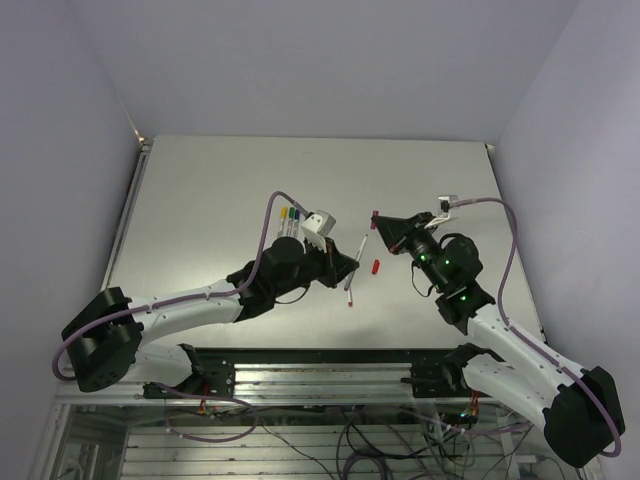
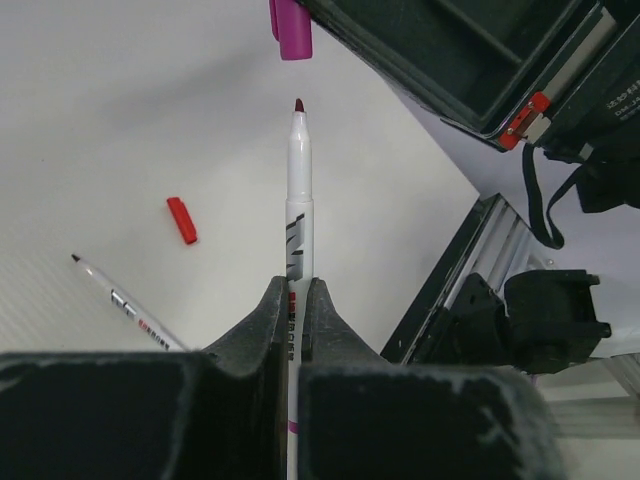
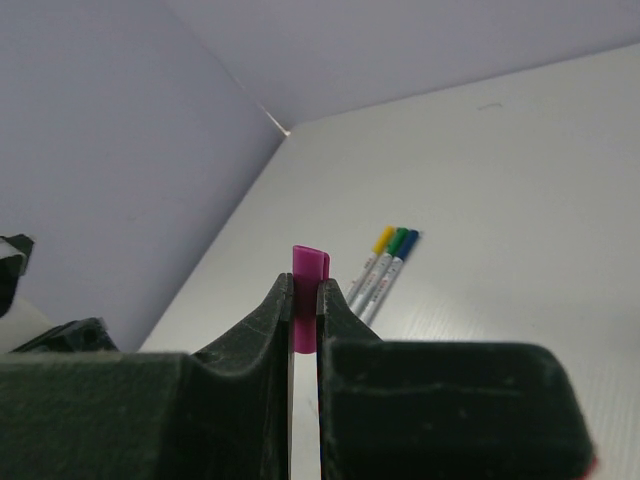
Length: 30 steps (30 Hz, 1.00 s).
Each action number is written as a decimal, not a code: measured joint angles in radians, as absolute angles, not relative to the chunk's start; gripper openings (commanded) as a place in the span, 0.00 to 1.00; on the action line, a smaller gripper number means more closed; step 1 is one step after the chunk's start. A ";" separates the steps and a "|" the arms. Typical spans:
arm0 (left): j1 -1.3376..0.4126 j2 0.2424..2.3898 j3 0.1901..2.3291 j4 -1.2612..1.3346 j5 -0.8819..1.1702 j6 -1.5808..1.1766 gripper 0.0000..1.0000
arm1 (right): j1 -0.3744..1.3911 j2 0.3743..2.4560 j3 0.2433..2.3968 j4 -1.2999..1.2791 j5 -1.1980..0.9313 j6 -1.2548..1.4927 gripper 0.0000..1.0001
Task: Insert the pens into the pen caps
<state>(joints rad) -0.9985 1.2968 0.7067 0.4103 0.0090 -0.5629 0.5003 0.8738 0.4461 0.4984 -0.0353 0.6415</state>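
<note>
Left claw point(image 2: 295, 292) at bottom middle grips a thin white pen point(image 2: 299, 190) pointing up; my right claw point(image 3: 305, 292) grips a stubby purple cap point(image 3: 309, 262).

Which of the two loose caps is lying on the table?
The red cap. It lies free on the table, while the purple cap is clamped between the fingers of the right gripper.

Robot lab cell, plain white walls point(image 1: 320, 60), alu frame point(image 1: 320, 375), loose cables point(image 1: 380, 440) below table point(image 1: 220, 180)
</note>
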 measured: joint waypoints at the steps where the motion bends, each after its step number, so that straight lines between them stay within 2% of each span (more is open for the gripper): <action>1: -0.999 1.297 0.706 0.422 0.010 -0.566 0.07 | 0.500 0.874 0.444 0.519 -0.038 0.648 0.00; 9: -0.999 1.312 0.706 0.483 0.022 -0.585 0.07 | 0.500 0.874 0.414 0.626 -0.069 0.685 0.00; 30: -0.999 1.324 0.706 0.496 0.018 -0.584 0.07 | 0.500 0.867 0.388 0.657 -0.078 0.712 0.00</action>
<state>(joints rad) -0.9985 1.3243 0.7055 0.4965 0.0181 -0.5842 0.5003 0.8669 0.3882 0.6575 -0.0776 0.7116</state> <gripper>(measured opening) 0.102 0.054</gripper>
